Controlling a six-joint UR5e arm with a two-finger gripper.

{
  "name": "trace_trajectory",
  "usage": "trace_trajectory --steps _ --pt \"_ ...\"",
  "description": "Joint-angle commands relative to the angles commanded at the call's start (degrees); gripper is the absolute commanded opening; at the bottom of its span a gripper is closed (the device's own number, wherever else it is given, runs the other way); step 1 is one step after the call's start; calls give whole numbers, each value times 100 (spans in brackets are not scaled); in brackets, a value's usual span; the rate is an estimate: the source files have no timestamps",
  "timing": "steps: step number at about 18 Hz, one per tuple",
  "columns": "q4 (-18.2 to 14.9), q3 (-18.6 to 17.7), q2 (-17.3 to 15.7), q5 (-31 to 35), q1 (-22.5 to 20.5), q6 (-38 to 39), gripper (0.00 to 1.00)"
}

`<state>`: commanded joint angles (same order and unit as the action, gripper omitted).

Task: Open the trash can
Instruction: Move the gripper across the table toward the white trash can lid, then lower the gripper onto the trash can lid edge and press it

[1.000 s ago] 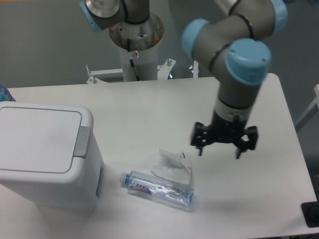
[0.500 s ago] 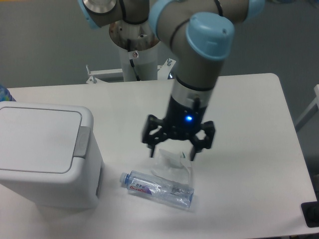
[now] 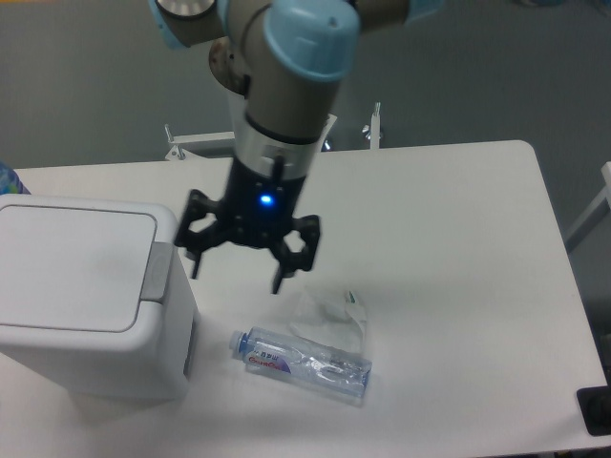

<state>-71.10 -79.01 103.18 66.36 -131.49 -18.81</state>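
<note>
**Open gripper hangs beside one closed trash can**

The fixed camera is the only view. It shows one arm, one trash can, one water bottle and one crumpled clear wrapper, all on or above one white table.

The trash can sits at the lower left of the frame, a boxy white bin with rounded corners. Its flat rectangular lid lies shut, and a single grey push tab runs along its right rim.

The arm comes down from the upper centre of the frame, grey with light blue caps. Its gripper hangs just right of the bin's upper right corner, its two black fingers spread wide with nothing between them. The left fingertip is near the push tab; whether it touches cannot be told. A small blue light glows on the gripper body.

The water bottle lies on its side at lower centre, cap end pointing toward the bin. The wrapper rests just above it, touching or overlapping the bottle.
</note>
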Motion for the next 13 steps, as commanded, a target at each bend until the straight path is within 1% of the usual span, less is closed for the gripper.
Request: trace_trajectory --steps 3,10,13 --pt "9 -88 -9 9 0 0 100" --pt "26 -97 79 0 44 105 100" --pt "132 -106 97 0 53 114 100"
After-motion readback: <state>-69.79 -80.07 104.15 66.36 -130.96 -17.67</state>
